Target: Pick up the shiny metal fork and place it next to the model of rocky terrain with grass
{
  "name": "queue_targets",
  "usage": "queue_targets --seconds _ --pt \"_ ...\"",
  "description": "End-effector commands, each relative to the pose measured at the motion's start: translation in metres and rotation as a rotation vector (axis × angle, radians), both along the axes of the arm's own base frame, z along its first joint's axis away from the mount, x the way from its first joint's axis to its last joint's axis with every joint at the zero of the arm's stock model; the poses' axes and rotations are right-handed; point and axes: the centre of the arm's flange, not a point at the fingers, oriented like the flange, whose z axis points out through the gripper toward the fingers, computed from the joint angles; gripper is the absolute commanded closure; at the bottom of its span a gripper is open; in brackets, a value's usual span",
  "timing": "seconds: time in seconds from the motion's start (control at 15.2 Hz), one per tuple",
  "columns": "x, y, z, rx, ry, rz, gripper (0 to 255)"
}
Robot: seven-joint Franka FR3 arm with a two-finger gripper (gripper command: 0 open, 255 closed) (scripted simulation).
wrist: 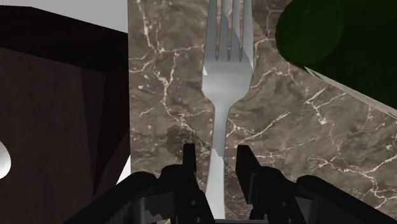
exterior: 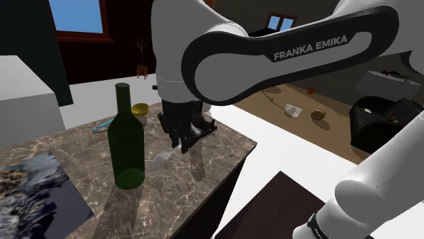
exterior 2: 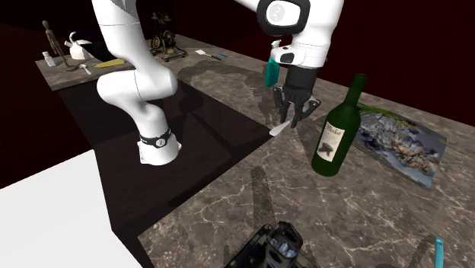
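On a brown marble worktop (exterior: pixel 75 149), the fork (wrist: pixel 224 95) is seen near the edge beside a green bottle (exterior: pixel 126 139), its handle straddled by the open tool (wrist: pixel 217 153). The handle is best clamped squarely, then lifted clear of the bottle towards the terrain model (exterior: pixel 34 187).

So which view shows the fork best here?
The wrist view: the fork shows nearly full length against the marble counter, tines distinct, handle running between the fingers. The shoulder view catches its tine end below the gripper; the second exterior view gives a small pale sliver.
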Motion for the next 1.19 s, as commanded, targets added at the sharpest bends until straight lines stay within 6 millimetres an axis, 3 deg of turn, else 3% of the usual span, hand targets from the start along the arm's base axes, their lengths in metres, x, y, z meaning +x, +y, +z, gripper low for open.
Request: queue_targets --seconds 0.0,1.12 --pt "-0.010 0.024 -0.003 0.000 0.000 -0.003 255" --pt "-0.099 0.230 -0.002 0.000 0.000 -0.003 255"
